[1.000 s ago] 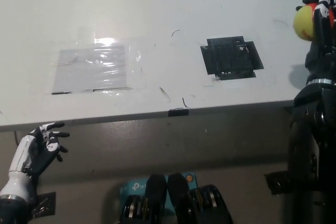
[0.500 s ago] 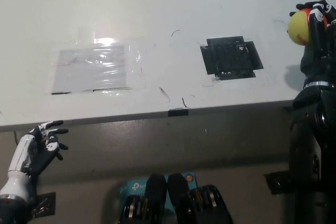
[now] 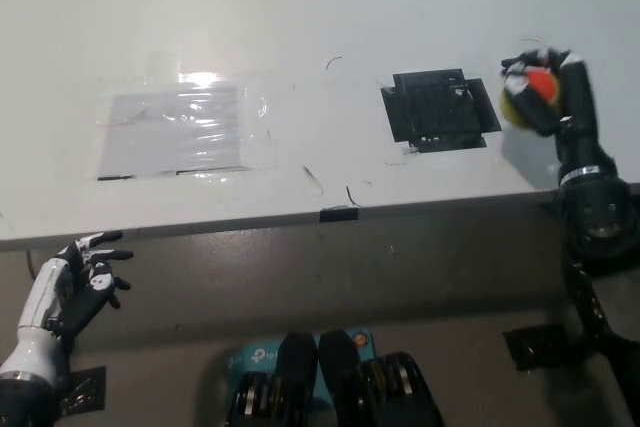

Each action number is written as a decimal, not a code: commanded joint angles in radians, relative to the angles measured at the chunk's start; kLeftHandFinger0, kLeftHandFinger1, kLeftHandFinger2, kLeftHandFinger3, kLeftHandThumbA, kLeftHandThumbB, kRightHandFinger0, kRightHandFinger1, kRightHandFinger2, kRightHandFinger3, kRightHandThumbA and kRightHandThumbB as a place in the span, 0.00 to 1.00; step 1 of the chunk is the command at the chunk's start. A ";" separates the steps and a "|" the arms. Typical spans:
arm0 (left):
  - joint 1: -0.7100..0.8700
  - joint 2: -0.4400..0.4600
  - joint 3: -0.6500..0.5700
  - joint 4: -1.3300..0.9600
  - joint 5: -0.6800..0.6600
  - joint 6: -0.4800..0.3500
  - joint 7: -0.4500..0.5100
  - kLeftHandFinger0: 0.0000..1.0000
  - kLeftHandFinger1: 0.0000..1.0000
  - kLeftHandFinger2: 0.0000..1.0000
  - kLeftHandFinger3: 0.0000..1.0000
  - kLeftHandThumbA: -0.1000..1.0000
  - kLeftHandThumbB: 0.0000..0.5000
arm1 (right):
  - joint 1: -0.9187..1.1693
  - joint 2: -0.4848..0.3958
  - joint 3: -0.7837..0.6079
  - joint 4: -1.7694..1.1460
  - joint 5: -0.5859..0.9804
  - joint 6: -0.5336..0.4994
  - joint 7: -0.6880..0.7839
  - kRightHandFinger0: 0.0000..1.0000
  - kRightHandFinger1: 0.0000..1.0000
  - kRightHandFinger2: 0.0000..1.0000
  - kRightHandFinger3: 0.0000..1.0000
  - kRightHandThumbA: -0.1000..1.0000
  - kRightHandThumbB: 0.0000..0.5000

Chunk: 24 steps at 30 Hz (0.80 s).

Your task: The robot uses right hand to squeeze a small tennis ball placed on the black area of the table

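Half-hidden, blurred tennis ball (image 3: 519, 102) clamped in right hand (image 3: 541, 92) beside black area (image 3: 440, 110); left hand (image 3: 78, 282) low, fingers apart.

Right hand (image 3: 545, 92) swung left — tennis ball (image 3: 522, 99) now beside black area (image 3: 440, 110).

A sheet of clear plastic film (image 3: 185, 130) is lying flat on the left part of the white counter (image 3: 320, 7), wrinkled and catching a bright glare near its far edge. A small strip of black tape (image 3: 340, 214) is sitting on the near edge of the counter, near its middle. Thin dark scuff marks (image 3: 352, 194) are showing just behind it. Below the counter, a teal box (image 3: 255, 357) is lying on the floor, and a dark patch (image 3: 82, 388) is showing toward the floor's left.
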 commanded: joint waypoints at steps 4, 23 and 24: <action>-0.005 0.036 0.001 -0.036 0.006 -0.014 -0.013 0.35 0.42 0.61 0.70 0.17 0.00 | -0.295 -0.125 0.466 0.365 -0.606 -0.127 -0.083 0.00 0.22 0.62 0.31 0.00 0.02; 0.002 0.036 -0.008 -0.052 0.022 0.005 -0.006 0.40 0.47 0.63 0.76 0.05 0.00 | -0.369 -0.028 0.827 0.654 -0.716 -0.025 -0.244 1.00 1.00 1.00 1.00 0.37 0.45; -0.001 0.035 -0.007 -0.049 0.022 0.005 -0.005 0.40 0.47 0.63 0.76 0.05 0.00 | -0.372 -0.030 0.823 0.648 -0.706 -0.027 -0.236 1.00 1.00 1.00 1.00 0.39 0.47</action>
